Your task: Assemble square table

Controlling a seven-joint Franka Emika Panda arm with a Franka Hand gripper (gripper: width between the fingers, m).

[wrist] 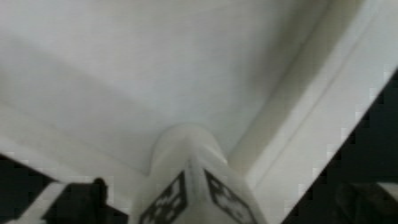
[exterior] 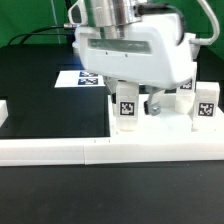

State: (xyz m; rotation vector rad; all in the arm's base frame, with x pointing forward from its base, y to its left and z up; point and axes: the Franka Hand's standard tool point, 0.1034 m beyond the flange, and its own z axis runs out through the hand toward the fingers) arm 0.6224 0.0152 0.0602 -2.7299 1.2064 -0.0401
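The big white square slab lies on the black worktop. The robot arm hovers above it. The gripper itself is open.

Under the gripper stands a small white leg block with a black-and-white tag. Another leg block stands near it, toward the exterior view's right. Both stand just behind the long low white border wall. The marker board lies flat on the worktop, partly behind the gripper.

In the wrist view, the slab fills most of the picture, with its raised rim along one side. A tagged leg pokes up in front of it.
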